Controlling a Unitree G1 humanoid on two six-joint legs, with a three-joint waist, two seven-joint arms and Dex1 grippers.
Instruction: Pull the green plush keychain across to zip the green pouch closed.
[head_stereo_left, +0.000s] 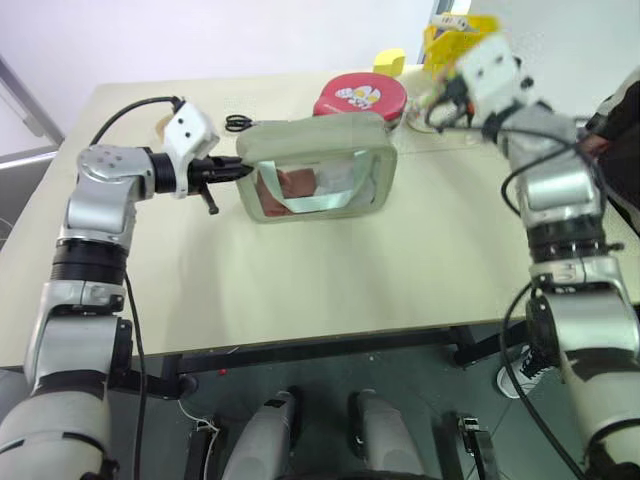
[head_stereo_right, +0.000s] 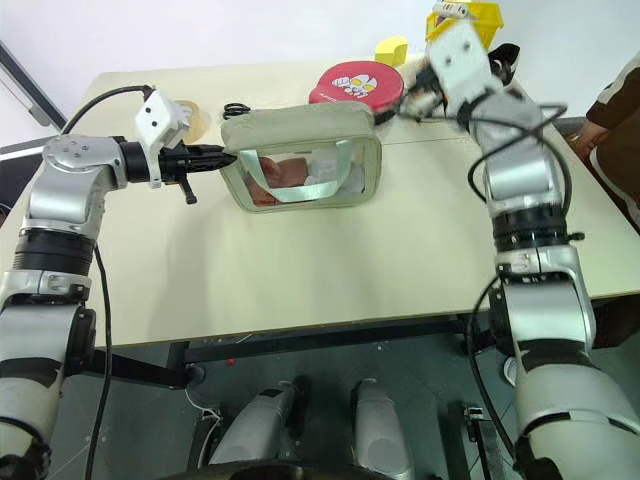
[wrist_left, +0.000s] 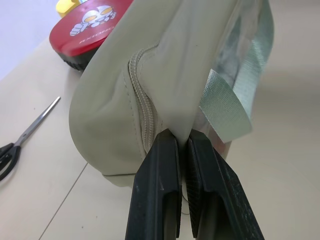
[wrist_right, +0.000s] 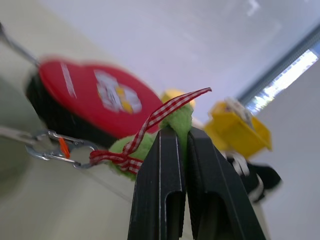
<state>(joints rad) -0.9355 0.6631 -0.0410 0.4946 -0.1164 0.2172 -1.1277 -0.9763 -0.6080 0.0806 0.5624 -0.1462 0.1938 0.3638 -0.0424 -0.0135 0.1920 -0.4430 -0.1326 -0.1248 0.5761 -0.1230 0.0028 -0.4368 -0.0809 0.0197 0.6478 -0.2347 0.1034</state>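
Table (head_stereo_left: 330, 270): pouch (head_stereo_left: 318, 170), red pad (head_stereo_left: 360, 97), scissors (head_stereo_left: 236, 123)

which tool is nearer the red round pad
Right. The right tool, shut on the green plush keychain, sits just beside the red round pad. The left tool pinches the green pouch at its left end.

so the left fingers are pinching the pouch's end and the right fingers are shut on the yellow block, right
Not quite. The right fingers are shut on the green plush keychain, not the yellow block, as the right wrist view shows. The left fingers do pinch the green pouch at its end.
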